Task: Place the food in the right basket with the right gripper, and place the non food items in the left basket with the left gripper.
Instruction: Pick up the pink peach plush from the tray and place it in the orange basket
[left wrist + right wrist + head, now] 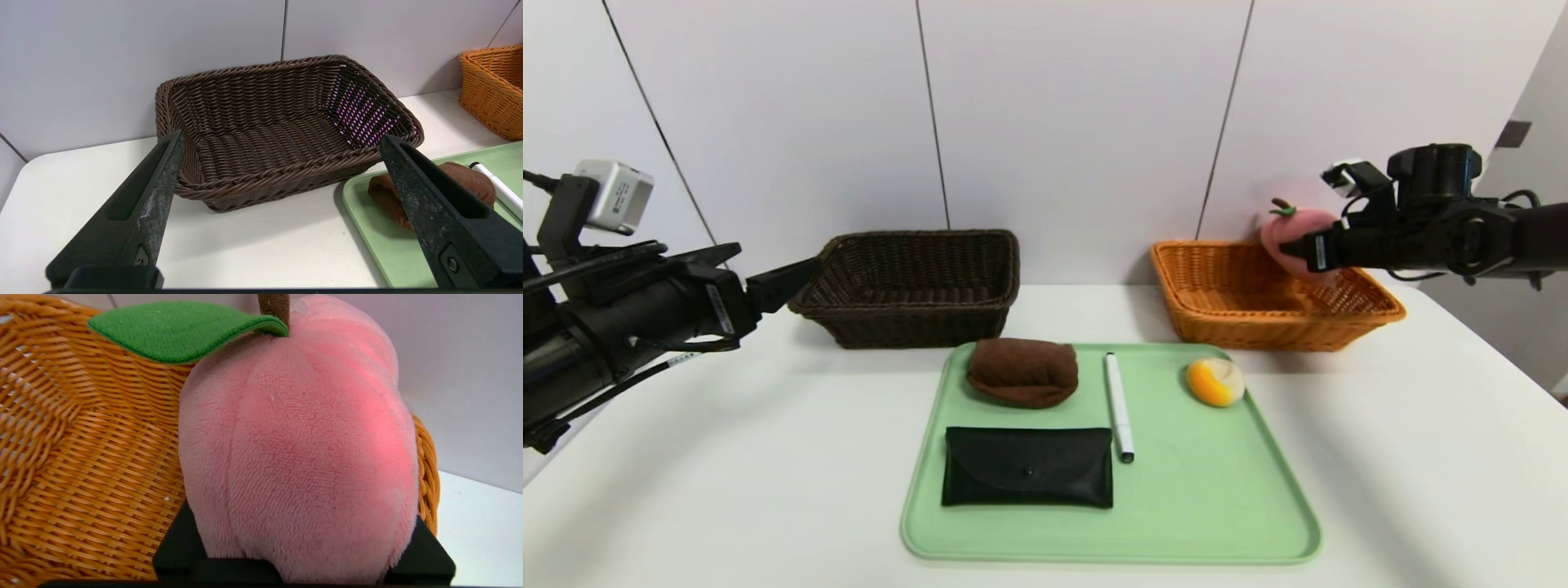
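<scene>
My right gripper [1298,249] is clamped on the pink plush peach [1294,231], stem up, held over the orange-tan basket [1270,314] near its back right corner. My left gripper [282,143] hangs level with its fingers [157,179] spread wide, nothing between them, just in front of the dark brown basket [286,122]. On the green tray [1217,506] I see the brown cloth bundle [1023,371], the white marker [1119,406], the black pouch [1027,467] and the orange-and-white piece [1214,381].
</scene>
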Motion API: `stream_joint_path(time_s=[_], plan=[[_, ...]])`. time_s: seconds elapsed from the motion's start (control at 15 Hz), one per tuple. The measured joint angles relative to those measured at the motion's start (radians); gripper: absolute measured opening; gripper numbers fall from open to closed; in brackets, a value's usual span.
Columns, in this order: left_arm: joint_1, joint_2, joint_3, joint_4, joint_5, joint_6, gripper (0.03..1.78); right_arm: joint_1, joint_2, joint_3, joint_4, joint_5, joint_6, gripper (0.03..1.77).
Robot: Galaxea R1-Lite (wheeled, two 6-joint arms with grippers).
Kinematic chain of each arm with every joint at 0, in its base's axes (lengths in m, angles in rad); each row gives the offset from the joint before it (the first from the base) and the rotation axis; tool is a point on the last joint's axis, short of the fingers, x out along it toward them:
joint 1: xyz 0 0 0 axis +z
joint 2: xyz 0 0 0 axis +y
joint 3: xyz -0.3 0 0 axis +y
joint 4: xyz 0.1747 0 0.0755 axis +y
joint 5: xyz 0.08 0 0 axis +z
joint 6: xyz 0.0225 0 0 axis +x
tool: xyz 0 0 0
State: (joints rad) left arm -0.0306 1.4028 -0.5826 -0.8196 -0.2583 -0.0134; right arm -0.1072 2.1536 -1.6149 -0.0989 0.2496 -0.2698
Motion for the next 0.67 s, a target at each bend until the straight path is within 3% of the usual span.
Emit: stream_joint_path(time_s=[0.27, 0.67], plan=[[0.0, 0.013, 0.0, -0.001, 0.0, 0.0, 1.69, -0.007, 0.018, 0.006, 0.008, 0.0, 0.001, 0.75], [0.0, 0.022, -0.003, -0.002, -0.001, -0.005, 1.69, -0.009, 0.019, 0.024, -0.027, -0.014, 0.0, 1.25]])
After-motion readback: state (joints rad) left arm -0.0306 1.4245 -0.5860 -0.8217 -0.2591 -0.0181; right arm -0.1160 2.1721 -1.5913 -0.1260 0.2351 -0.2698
